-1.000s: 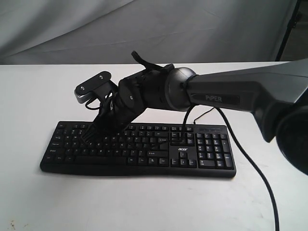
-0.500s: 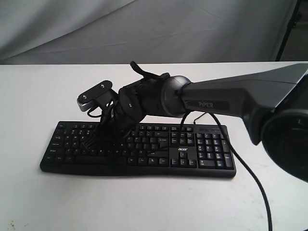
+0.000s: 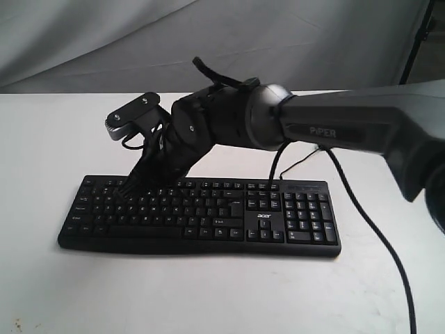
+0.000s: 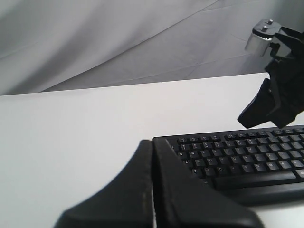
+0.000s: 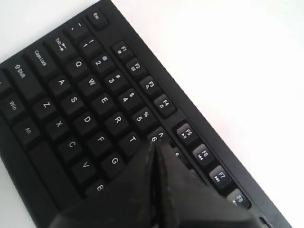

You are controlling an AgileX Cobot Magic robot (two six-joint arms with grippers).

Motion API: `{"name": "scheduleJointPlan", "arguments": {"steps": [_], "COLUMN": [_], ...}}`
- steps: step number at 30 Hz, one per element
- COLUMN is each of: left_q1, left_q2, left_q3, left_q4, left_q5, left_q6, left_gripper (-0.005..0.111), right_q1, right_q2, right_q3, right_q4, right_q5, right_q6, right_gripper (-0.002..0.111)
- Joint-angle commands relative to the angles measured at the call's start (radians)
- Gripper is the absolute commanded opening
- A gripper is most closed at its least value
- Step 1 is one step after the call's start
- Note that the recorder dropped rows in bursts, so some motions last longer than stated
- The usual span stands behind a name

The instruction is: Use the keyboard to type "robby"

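The black keyboard [image 3: 208, 216] lies across the white table, with its acer logo near the arrow keys. My right gripper [image 3: 129, 186] reaches across to the keyboard's left half and hangs just above the upper key rows, shut and empty. In the right wrist view its tip [image 5: 156, 145] hovers by the 6 key, above T and Y, over the keyboard [image 5: 71, 109]. My left gripper [image 4: 152, 142] is shut, holds nothing and sits off the keyboard's [image 4: 247, 161] left end; it does not show in the exterior view. The left wrist view also catches the right gripper [image 4: 242, 119] above the keys.
A thin black cable [image 3: 375, 243] runs from behind the keyboard across the table [image 3: 208, 292] toward the back right. A grey cloth backdrop [image 3: 139, 42] hangs behind the table. The right arm's grey wrist camera [image 3: 132, 117] sticks out above the keyboard's left end.
Half a second ago the right gripper's tip was lower, down on the letter keys. It has since risen and shifted toward the upper rows. The keyboard has not moved.
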Motion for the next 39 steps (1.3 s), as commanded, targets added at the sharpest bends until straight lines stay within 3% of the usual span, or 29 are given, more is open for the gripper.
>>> {"name": "scheduleJointPlan", "arguments": {"steps": [1,10,15,30,35,39], "left_q1": [-0.006,-0.006,-0.006,-0.006,-0.006,-0.006], "left_q2": [-0.003,-0.003,-0.003,-0.003,-0.003,-0.003], "left_q3": [0.004,0.004,0.004,0.004,0.004,0.004], "left_q4": [0.005,0.005,0.005,0.005,0.005,0.005], "left_q5": [-0.007,-0.007,-0.007,-0.007,-0.007,-0.007], "left_q6": [-0.003,-0.003,-0.003,-0.003,-0.003,-0.003], "left_gripper": [0.000,0.000,0.000,0.000,0.000,0.000], "right_q1": [-0.003,-0.058,-0.058,-0.074,-0.081,-0.169], "right_q2": [-0.090,-0.506,-0.741,-0.845,-1.003,-1.164], "right_q3": [0.078,0.524,0.686,0.742,0.742,0.746], "right_q4": [-0.043,-0.048,-0.048,-0.048,-0.181,-0.263], "right_q5": [-0.058,-0.140,-0.210,-0.153,0.079,0.210], "right_q6": [-0.005,0.046,0.046,0.049,0.109,0.243], "right_gripper": [0.000,0.000,0.000,0.000,0.000,0.000]}}
